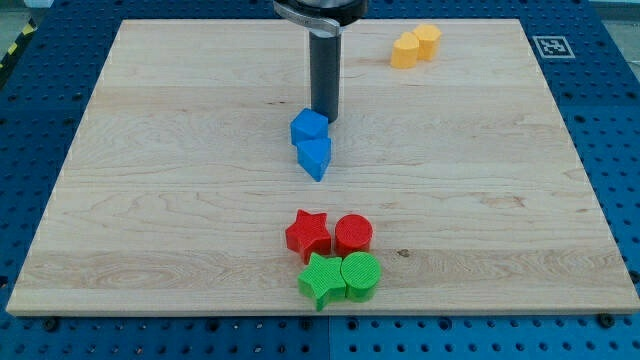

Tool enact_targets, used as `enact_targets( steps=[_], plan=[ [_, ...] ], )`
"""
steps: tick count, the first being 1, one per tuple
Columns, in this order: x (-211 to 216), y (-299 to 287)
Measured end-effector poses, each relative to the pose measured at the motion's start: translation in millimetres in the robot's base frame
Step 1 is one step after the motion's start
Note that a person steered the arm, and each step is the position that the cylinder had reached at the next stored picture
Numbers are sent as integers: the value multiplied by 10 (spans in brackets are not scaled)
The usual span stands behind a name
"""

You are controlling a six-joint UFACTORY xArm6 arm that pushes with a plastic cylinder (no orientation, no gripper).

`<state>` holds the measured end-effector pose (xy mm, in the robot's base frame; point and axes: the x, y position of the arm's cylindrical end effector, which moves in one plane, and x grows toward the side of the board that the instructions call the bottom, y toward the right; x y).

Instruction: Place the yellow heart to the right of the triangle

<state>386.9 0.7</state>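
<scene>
My tip (325, 117) is a plain rod end with no claw on it, so nothing to open or close; it sits down on the wooden board (150, 200) just beside the view's top right edge of the blue cube (309, 127), touching or nearly so, can't tell which. Using that blue cube as landmark: the blue triangle (315, 156) sits right against it on the view's bottom side. The yellow heart (405, 50) is well apart toward the view's top right, near the board's far edge, and a second yellow block (428, 40), shape unclear, touches it on its right. Well below the cube toward the view's bottom are a red star (308, 234) and red cylinder (353, 235) side by side, then a green star (322, 279) and green cylinder (361, 275) just under them.
</scene>
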Motion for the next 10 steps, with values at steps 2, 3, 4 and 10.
enact_targets(
  steps=[2,3,4,10],
  plan=[
    [67,855],
    [149,1087],
    [194,1161],
    [-253,2552]
  ],
)
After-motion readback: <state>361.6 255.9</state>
